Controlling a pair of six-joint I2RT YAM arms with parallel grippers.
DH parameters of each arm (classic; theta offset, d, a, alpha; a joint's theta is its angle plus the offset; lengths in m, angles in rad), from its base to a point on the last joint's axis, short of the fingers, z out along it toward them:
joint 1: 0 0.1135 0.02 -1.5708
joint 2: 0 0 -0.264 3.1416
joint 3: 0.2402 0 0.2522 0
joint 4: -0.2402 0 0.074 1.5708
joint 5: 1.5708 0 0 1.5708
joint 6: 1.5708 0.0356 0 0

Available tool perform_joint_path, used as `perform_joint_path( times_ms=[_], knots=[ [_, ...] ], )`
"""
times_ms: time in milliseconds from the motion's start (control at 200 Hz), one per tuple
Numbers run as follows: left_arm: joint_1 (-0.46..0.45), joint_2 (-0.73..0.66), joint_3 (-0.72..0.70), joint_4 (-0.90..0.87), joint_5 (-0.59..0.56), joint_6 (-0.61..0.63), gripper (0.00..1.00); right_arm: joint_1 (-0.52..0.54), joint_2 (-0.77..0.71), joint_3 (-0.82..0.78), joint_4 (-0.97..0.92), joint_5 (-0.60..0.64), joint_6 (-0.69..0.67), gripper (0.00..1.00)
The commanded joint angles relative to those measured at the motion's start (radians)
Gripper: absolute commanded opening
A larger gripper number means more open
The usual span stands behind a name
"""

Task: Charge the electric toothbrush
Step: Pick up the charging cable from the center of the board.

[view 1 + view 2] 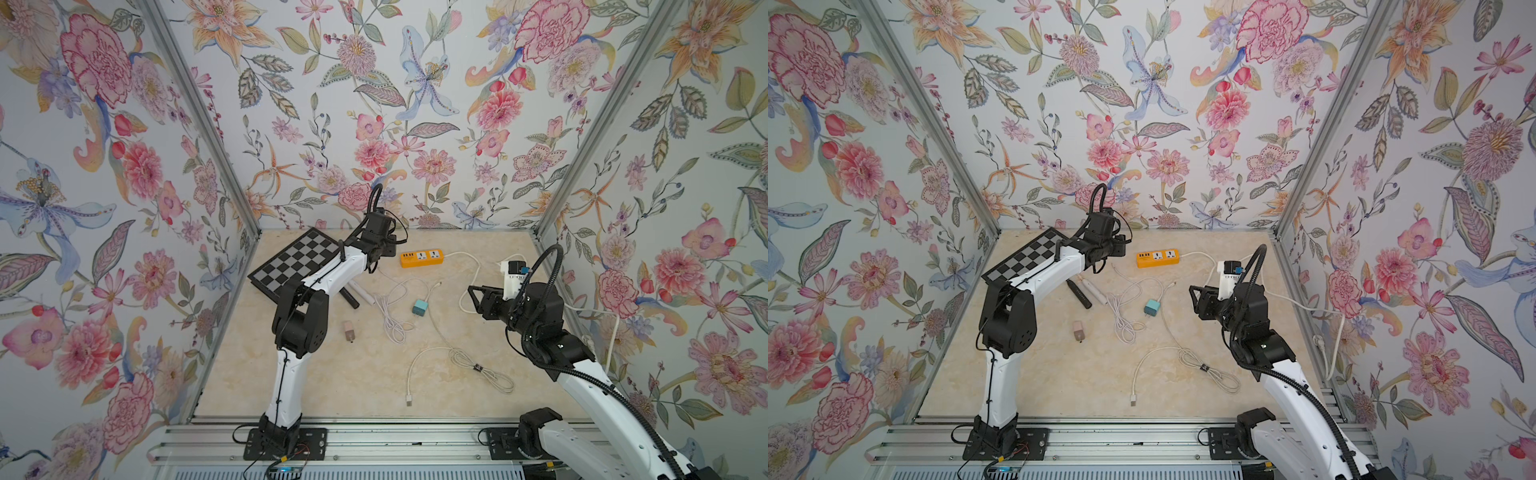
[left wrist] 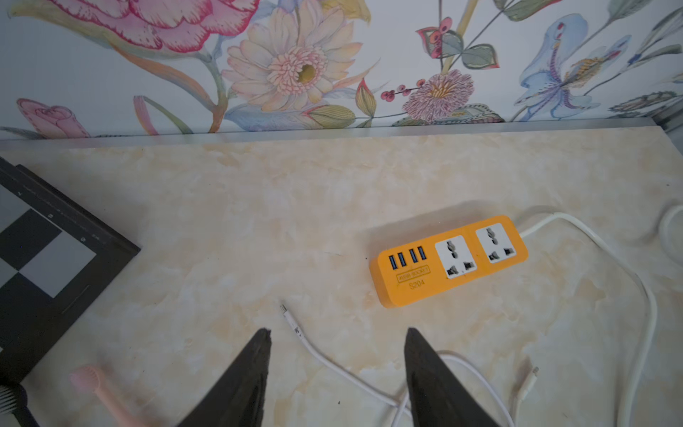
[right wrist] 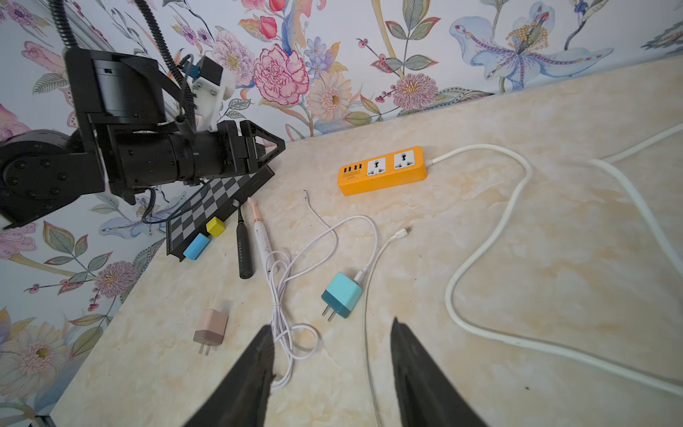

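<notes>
While the toothbrush lay on the counter, left hand and right hand both hovered with jaws apart, empty.

power strip: orange | adapter: teal | toothbrush: white-pink | board: black-grey checks | walls: floral | table: beige marbled

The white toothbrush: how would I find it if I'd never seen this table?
Look for the chessboard in the far corner on the robot's left. Two brushes lie side by side just off its edge. Yours is the white toothbrush with the pink head; the black toothbrush lies between it and the board.
</notes>
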Motion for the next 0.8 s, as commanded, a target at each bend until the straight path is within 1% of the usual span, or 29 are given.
perform_joint_path(
  times_ms=[0, 70, 170, 255, 420, 505, 666, 796],
  knots=[
    [0.003, 0.108, 0.148, -0.122, -0.135, -0.155, 0.56, 0.008, -0.003, 0.024, -0.051, 0.051, 0.047, 0.54],
    [0.016, 0.164, 0.194, -0.118, -0.132, -0.189, 0.54, 0.011, 0.003, 0.016, -0.053, 0.053, 0.053, 0.55],
    [0.039, 0.221, 0.222, -0.120, -0.117, -0.259, 0.49, 0.014, 0.014, 0.016, -0.054, 0.038, 0.043, 0.55],
    [0.047, 0.245, 0.222, -0.114, -0.108, -0.284, 0.49, 0.015, 0.022, 0.022, -0.053, 0.033, 0.031, 0.56],
    [0.051, 0.272, 0.214, -0.125, -0.089, -0.288, 0.49, 0.015, 0.053, 0.038, -0.054, 0.031, 0.012, 0.56],
    [0.054, 0.283, 0.198, -0.125, -0.058, -0.296, 0.49, 0.015, 0.069, 0.047, -0.054, 0.027, 0.005, 0.57],
    [0.053, 0.289, 0.160, -0.125, -0.043, -0.295, 0.40, 0.016, 0.082, 0.054, -0.053, 0.030, -0.005, 0.57],
    [0.054, 0.292, 0.125, -0.099, 0.015, -0.298, 0.39, 0.015, 0.091, 0.058, -0.053, 0.025, -0.003, 0.57]
  ],
)
